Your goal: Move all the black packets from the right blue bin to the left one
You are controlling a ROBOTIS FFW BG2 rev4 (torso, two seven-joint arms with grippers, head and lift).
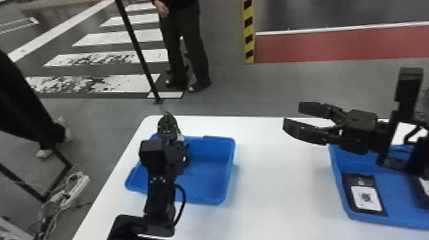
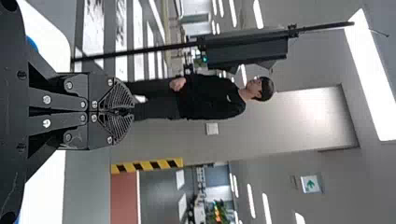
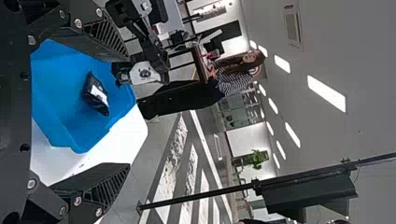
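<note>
The grey floor (image 1: 255,92) spreads beyond and to the left of the left blue bin, with painted white stripes on its far part. The white worktop (image 1: 277,191) carries the left blue bin (image 1: 207,174) and reaches out past it on all sides. Beyond that bin, a slim black pole (image 1: 137,48) stands on the floor, tilted in the head view. The right blue bin (image 1: 364,218) sits well apart, to the right of the left one, and runs off the head view's edge.

The left gripper (image 1: 167,117) is above the left blue bin's far edge, toward its left corner; its jaws are closed against each other, holding nothing. The right gripper (image 1: 291,116) hangs to the right of the left blue bin and points toward it; its jaws are spread wide and empty.

A white power strip (image 1: 76,188) is to the left of the left blue bin.

One black packet (image 3: 96,94) lies inside the left blue bin. Well to that bin's right, inside the right blue bin, lie a flat packet with a white label (image 1: 365,195) and another packet (image 1: 422,191), partly cut off by the view's edge.
</note>
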